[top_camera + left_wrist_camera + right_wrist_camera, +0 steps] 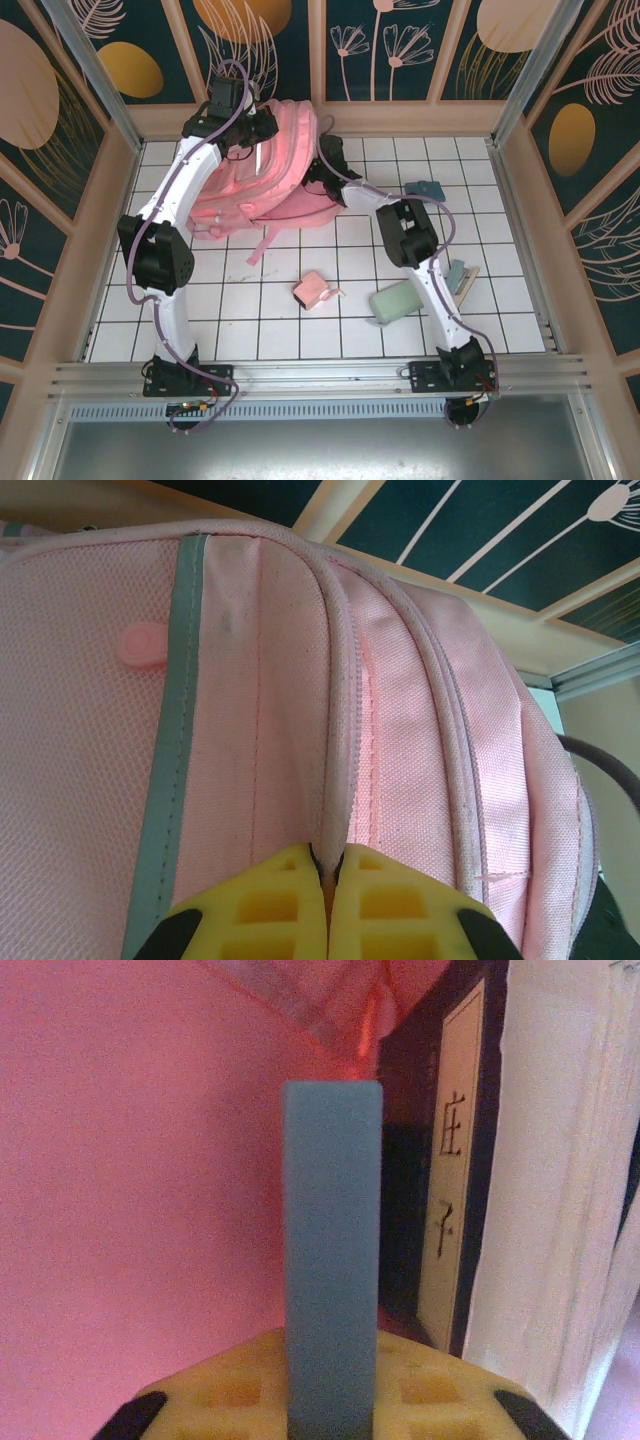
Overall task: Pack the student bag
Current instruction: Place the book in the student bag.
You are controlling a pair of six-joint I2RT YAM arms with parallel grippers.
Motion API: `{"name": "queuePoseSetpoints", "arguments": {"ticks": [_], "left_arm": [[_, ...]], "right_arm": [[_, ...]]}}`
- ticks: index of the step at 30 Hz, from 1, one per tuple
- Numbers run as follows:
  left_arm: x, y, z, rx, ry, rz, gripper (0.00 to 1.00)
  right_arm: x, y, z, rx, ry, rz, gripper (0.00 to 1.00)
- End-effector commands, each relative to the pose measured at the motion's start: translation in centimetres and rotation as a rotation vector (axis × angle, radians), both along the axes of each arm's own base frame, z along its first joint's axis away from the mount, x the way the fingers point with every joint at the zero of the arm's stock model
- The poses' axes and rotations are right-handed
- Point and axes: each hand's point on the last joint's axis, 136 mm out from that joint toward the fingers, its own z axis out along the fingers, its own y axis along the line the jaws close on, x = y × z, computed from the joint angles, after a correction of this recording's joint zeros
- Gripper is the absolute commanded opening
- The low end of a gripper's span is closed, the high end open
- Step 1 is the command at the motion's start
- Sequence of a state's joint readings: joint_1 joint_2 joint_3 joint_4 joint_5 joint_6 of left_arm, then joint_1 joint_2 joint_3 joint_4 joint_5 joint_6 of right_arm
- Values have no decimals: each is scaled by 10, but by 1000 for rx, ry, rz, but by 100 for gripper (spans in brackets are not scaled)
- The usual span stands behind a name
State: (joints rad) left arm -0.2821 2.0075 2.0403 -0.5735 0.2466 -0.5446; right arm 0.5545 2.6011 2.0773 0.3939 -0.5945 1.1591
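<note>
left gripper (325, 885): jaws pinched fully shut on the piped zip edge (335, 730) of the student bag (285, 170), holding the mouth up. the bag sits slumped at the far middle of the table (300, 330), its long axis running far-right to near-left, with both arms at it. right gripper (335, 1405) is inside the mouth, jaws narrowly apart with a blue slab (332, 1240) standing between them; it looks gripped. the slab's long axis points straight out from the jaws, deeper into the bag, parallel to a dark book spine (455, 1210) and white page edges (560, 1210) just to its right. pink lining sits close on its left. judgement: the next move is seating it in that slot, and if it tilts it likely snags the book. loose on the tiles: small pink pouch (313, 291), green block (397, 301), teal item (428, 188). none lies between the jaws and the bag.
</note>
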Motion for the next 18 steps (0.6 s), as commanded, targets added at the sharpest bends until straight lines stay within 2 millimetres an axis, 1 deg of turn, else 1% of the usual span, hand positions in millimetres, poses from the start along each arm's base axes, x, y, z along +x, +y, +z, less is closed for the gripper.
{"name": "queuePoseSetpoints", "arguments": {"ticks": [1,3,6,8,12,13,16,17,18], "left_arm": [[-3,-12,83,-95,-230,-51,0],[-3,-11,81,-81,-226,-45,0],[0,-5,76,-54,-222,-25,0],[2,0,73,-36,-220,-8,0],[6,11,68,-13,-213,18,0],[6,11,67,-10,-211,19,0],[7,13,61,-1,-202,20,0],[7,13,59,2,-199,20,0],[8,13,57,2,-197,18,0]], "right_arm": [[-7,11,3,-92,-9,42,30],[-9,5,4,-122,-14,39,40],[-13,-8,13,-154,-35,28,48],[-14,-17,19,-187,-47,14,52],[-23,-30,35,-248,-86,-3,59],[-25,-32,36,-260,-86,-5,63],[-36,-42,36,-290,-79,-9,64],[-28,-61,36,-300,-74,-44,65],[-31,-68,35,-308,-68,-56,65]]}}
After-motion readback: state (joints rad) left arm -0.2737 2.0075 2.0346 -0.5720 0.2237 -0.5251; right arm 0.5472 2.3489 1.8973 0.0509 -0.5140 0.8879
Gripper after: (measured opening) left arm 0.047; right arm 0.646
